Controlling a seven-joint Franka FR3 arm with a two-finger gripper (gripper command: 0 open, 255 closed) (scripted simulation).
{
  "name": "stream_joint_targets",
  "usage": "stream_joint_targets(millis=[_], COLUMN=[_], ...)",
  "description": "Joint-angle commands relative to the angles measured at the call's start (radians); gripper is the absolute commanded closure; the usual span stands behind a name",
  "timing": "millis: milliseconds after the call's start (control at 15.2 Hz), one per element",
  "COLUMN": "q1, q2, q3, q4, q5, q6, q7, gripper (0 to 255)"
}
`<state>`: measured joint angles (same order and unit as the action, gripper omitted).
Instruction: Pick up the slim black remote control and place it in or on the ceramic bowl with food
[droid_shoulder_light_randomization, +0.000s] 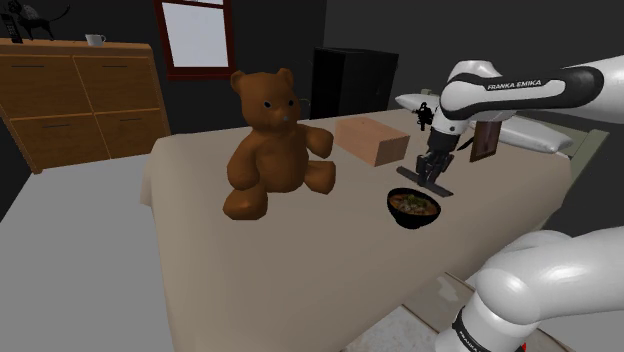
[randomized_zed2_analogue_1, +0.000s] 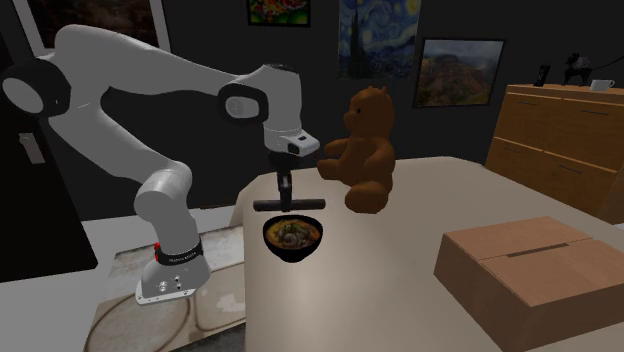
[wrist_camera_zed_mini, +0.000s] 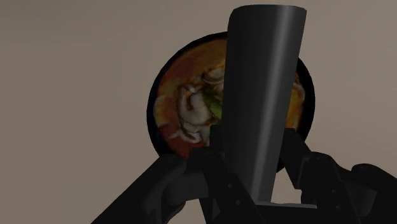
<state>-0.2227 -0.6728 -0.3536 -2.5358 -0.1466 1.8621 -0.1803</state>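
Observation:
The slim black remote (randomized_zed2_analogue_1: 289, 204) hangs level just above the dark bowl of food (randomized_zed2_analogue_1: 292, 236), clasped by my gripper (randomized_zed2_analogue_1: 285, 192), which is shut on it. In the shoulder view the gripper (droid_shoulder_light_randomization: 432, 165) holds the remote (droid_shoulder_light_randomization: 424, 180) right over the bowl (droid_shoulder_light_randomization: 413, 208) on the beige surface. Looking along the hand, the remote (wrist_camera_zed_mini: 264, 95) runs out from between the fingers (wrist_camera_zed_mini: 191, 175) and crosses over the bowl (wrist_camera_zed_mini: 151, 108), hiding part of the food. The gripper (wrist_camera_zed_mini: 254, 175) is directly above the bowl.
A brown teddy bear (droid_shoulder_light_randomization: 270, 140) sits on the beige surface (droid_shoulder_light_randomization: 200, 260) toward the shoulder view's left of the bowl. A cardboard box (droid_shoulder_light_randomization: 372, 138) lies behind the bowl. A wooden dresser (droid_shoulder_light_randomization: 80, 100) stands by the far wall.

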Motion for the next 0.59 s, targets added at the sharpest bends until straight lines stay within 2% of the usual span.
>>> stream_joint_targets(millis=[0, 528], q1=[-0.007, -0.011], q2=[-0.012, 0.02], q3=[-0.005, -0.028], q4=[-0.031, -0.119], q5=[-0.008, -0.022], q6=[0.019, 0.138], q7=[-0.003, -0.01], gripper=[255, 255])
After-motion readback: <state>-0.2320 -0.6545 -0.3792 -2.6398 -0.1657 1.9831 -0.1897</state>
